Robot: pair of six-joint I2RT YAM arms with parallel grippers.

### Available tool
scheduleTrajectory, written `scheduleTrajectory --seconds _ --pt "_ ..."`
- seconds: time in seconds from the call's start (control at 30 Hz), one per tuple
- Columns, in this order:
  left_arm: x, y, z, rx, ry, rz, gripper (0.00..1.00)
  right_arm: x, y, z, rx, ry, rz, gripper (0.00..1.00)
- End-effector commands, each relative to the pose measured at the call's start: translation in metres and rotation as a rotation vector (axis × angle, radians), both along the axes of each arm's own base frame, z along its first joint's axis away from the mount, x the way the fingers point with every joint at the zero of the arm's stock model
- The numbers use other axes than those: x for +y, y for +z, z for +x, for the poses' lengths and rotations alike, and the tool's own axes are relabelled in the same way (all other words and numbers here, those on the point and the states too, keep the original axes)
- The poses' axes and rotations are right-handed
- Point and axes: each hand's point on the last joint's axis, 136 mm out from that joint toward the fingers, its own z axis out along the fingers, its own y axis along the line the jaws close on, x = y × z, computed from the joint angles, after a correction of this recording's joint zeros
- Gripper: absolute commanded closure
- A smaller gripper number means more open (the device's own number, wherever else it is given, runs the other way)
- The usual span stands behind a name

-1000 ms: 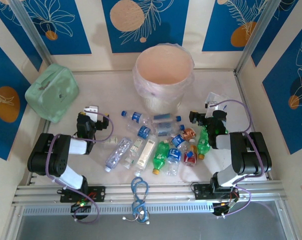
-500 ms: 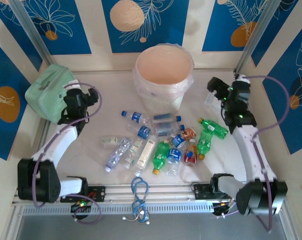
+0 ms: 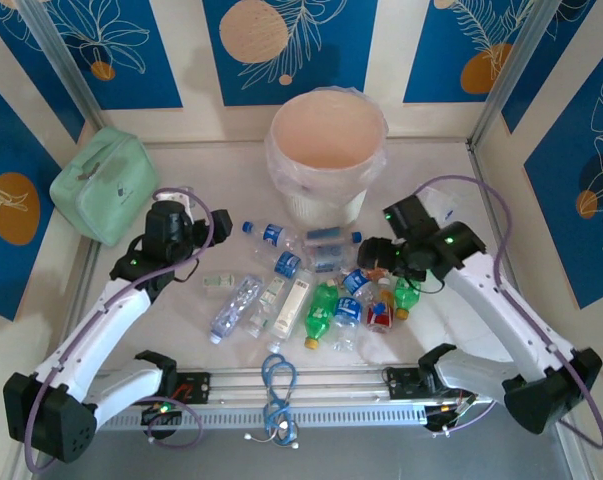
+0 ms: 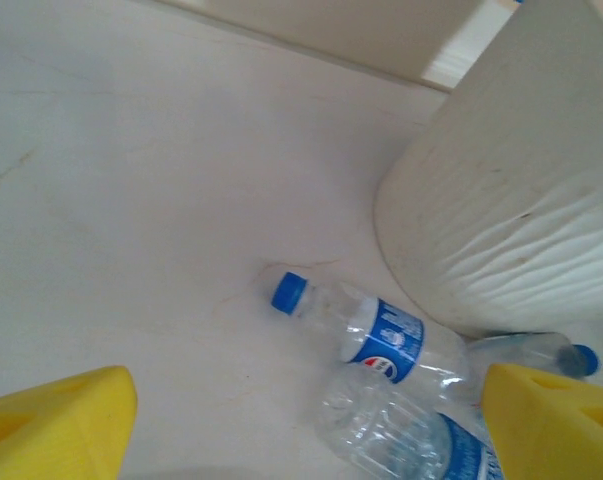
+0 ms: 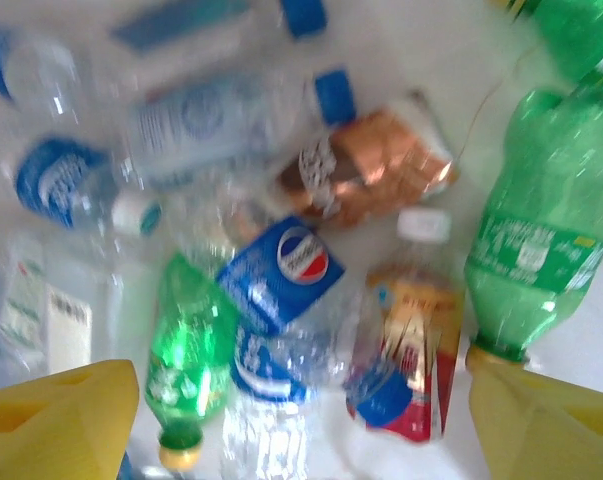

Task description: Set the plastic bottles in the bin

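Left claw (image 4: 301, 430) wide open, empty, above blue-capped bottle (image 4: 386, 340) beside bin (image 4: 511, 200); straddle its middle. Right claw (image 5: 301, 420) likewise open, empty, over bottle heap (image 5: 281, 265); pick one only.

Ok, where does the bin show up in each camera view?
Top external: bin at upper centre, beyond the bottle pile.
Left wrist: bin at the right edge, ribbed cream wall.
Right wrist: looks down on that pile.
Shared landmark: blue-capped Pepsi bottle lying by the bin's base, low centre in left wrist.
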Motion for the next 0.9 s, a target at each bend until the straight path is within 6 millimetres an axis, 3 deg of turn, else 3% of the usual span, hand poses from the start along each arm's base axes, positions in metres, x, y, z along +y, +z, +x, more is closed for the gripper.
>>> scheduleTrajectory --seconds 0.0,0.17,0.57,0.87 --pt "-0.018 -0.001 -0.004 0.026 -0.058 -0.078 0.12 0.008 -0.021 -0.023 0.148 0.080 -0.124 0.15" --pt "-0.035 -0.004 -0.004 0.045 -0.105 -0.095 0.14 0.030 -0.036 -0.013 0.185 0.180 -0.244 0.17" --pt "-0.050 -0.014 -0.014 0.076 -0.123 -0.106 0.13 0.043 -0.071 0.004 0.219 0.255 -0.299 0.16" --pt "-0.054 -0.006 -0.008 0.067 -0.128 -0.107 0.14 0.046 -0.086 0.017 0.206 0.273 -0.345 0.16"
